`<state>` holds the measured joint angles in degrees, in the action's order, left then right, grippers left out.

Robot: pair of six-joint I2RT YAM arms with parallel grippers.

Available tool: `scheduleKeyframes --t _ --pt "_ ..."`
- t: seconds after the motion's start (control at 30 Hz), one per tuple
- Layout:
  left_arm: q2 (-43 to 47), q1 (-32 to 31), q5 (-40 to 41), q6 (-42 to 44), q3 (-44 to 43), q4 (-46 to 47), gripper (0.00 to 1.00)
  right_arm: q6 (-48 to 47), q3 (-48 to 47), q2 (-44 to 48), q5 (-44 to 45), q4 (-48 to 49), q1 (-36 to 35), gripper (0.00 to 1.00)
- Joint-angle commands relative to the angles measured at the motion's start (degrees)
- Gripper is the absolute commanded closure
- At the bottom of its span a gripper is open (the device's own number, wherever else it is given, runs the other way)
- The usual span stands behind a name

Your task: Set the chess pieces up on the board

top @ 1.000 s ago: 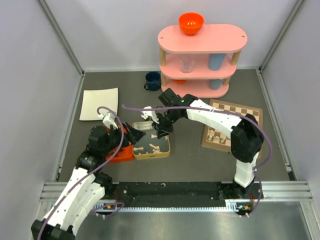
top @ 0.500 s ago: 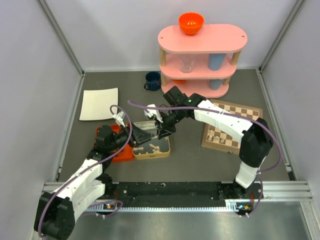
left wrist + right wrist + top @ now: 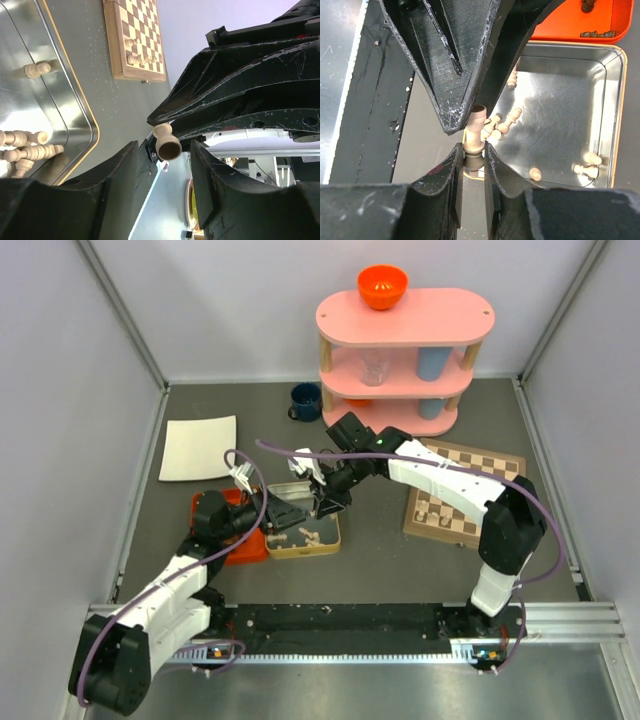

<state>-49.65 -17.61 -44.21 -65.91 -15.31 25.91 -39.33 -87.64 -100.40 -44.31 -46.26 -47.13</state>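
Since a second ago your left gripper (image 3: 165, 146) has swung in from the tray (image 3: 570, 20) side to meet the right gripper (image 3: 472, 148), its jaws drawing in as it comes, while the right arm has shifted only a little. The pale piece (image 3: 167, 143) hangs in the air above the tin (image 3: 560, 95). It is not on the board (image 3: 495, 462), which lies well apart to the right. Your right gripper is clenched on the piece near its narrow end, so the round base points out toward the left gripper. The left fingers stand part-spread on either side of that base with a sliver of gap showing, so they hold nothing yet. This reads as a hand-over to re-grip: a piece lifted from lying flat sits crooked in the jaws, and a second hold should let it go down upright. Doing the exchange over the tin means a slip would likely land among the loose pieces (image 3: 507, 120) rather than roll off. A few standing pieces (image 3: 131, 43) are already on the board, and dark pieces (image 3: 597, 34) wait in the tray.
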Motion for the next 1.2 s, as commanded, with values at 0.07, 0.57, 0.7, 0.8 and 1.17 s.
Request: scheduleKeyframes --t 0.07,0.57,0.7,0.8,1.17 --pt "-0.8 0.12 -1.76 0.34 -0.33 3.62 0.53 0.4 -1.05 0.64 -1.65 0.38 -0.77 0.97" --pt "-1.5 0.12 -3.34 0.61 -0.68 4.41 0.89 0.57 -1.05 0.55 0.19 0.38 -2.09 0.92" --pt "-0.63 0.12 -3.34 0.26 -1.12 4.5 0.97 1.18 -0.52 2.66 2.82 0.38 -2.0 0.71" --pt "0.43 0.12 -2.73 -1.06 -1.56 5.11 0.99 1.01 0.97 6.78 3.18 0.38 -0.07 0.48" --pt "-5.98 0.03 -3.7 -20.73 -2.0 30.49 1.0 9.0 6.76 17.61 -18.78 6.26 11.36 0.36"
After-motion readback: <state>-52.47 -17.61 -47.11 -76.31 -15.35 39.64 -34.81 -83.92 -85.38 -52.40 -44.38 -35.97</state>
